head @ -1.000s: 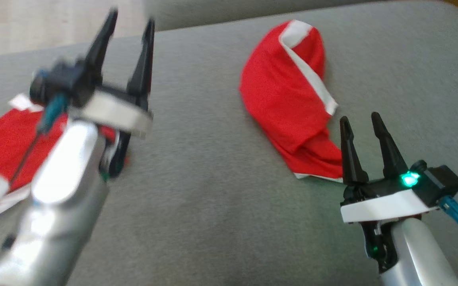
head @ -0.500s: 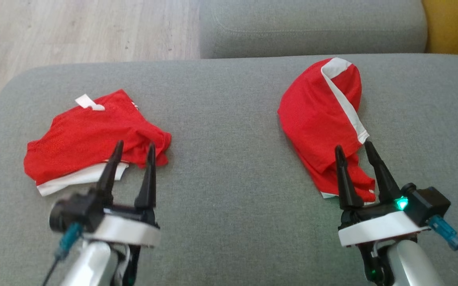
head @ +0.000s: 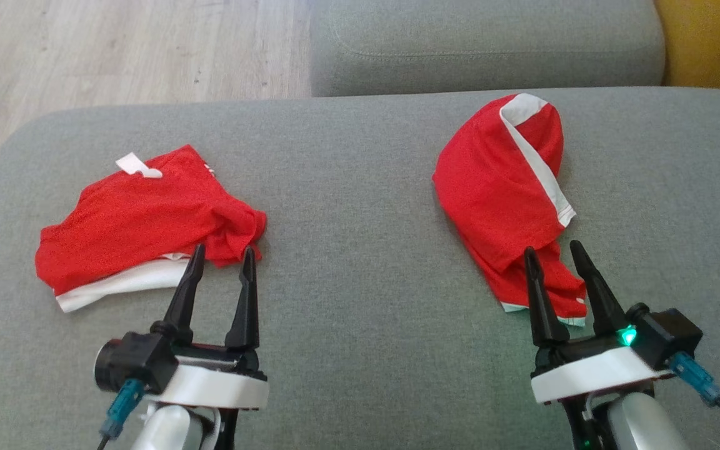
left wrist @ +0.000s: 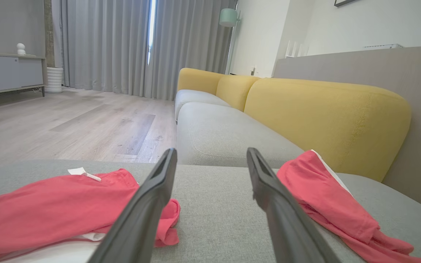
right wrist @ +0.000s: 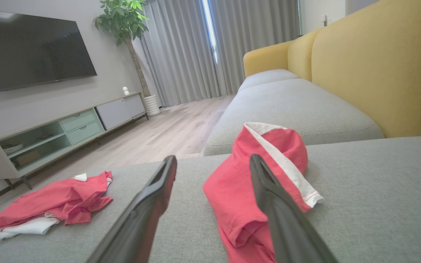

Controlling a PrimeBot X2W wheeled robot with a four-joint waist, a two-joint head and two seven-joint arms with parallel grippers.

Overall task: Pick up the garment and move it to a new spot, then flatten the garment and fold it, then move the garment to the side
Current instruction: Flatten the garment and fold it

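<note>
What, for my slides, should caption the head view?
Open left hand near the left red garment, open right hand at the right red garment, on a grey sofa.

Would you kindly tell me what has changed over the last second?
The left gripper has drawn back toward the robot from over the left red garment; its fingers now point at that garment's near edge. The head camera shifted too. Nothing was grasped or released: both grippers stay open and empty. The right gripper moved a little to the left; the right red garment and the left one on the grey sofa cushion kept their places.
</note>
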